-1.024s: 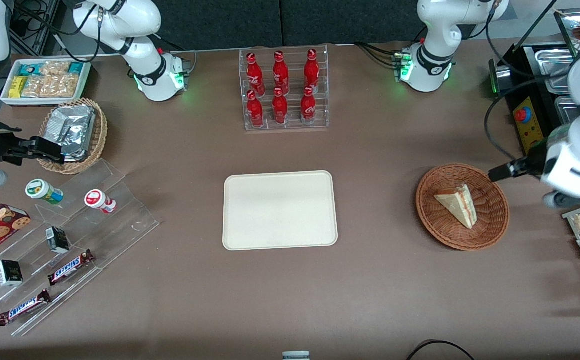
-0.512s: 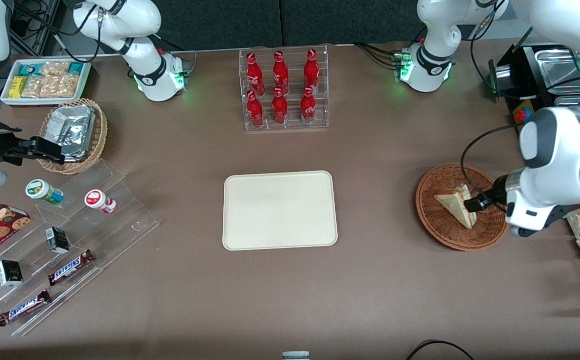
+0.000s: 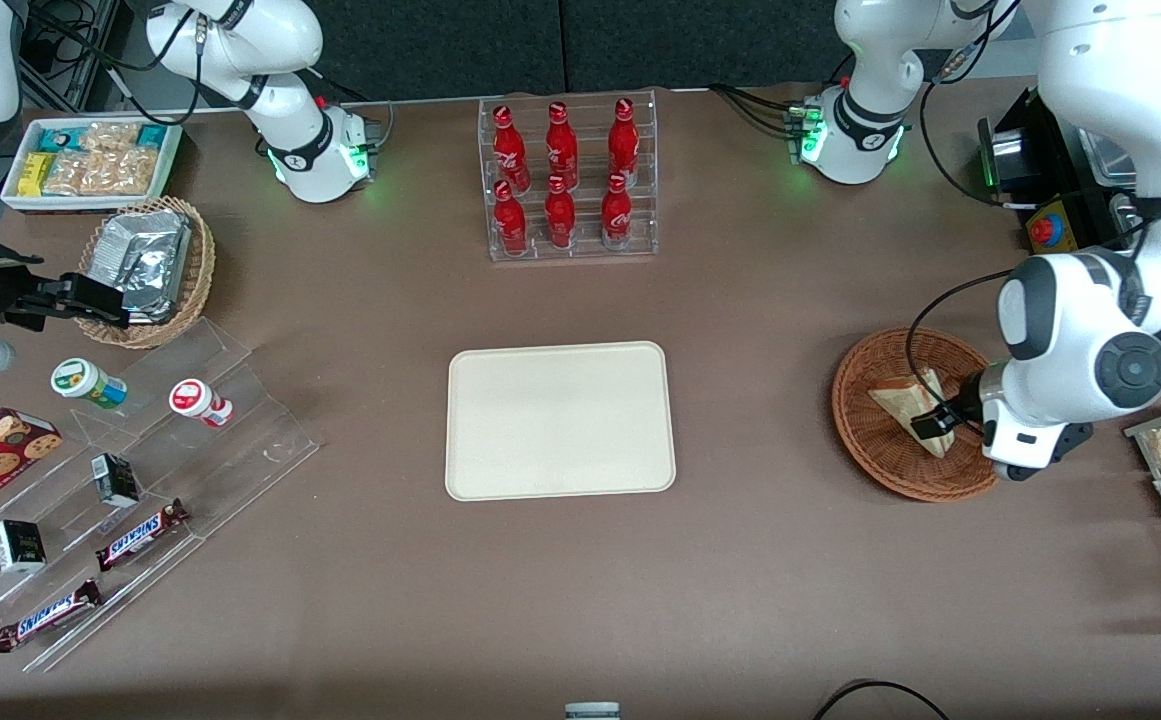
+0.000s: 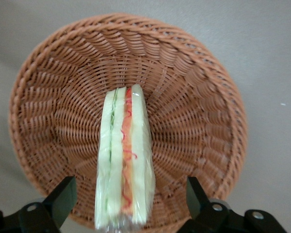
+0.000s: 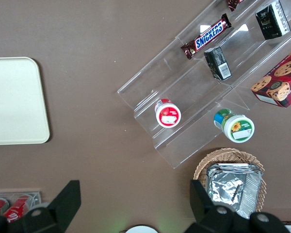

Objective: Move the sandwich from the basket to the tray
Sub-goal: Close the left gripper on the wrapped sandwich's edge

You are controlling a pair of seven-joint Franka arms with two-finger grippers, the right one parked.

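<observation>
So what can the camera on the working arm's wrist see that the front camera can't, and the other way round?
Only the wrist view shows the sandwich edge-on, with its green and red-orange filling layers, and the gripper with its jaws open, one on each side of the sandwich.

Only the front view shows the empty cream tray, the rack of red bottles and the snack display toward the parked arm's end.

Both show the sandwich lying in the reddish-brown basket with the gripper over it.
</observation>
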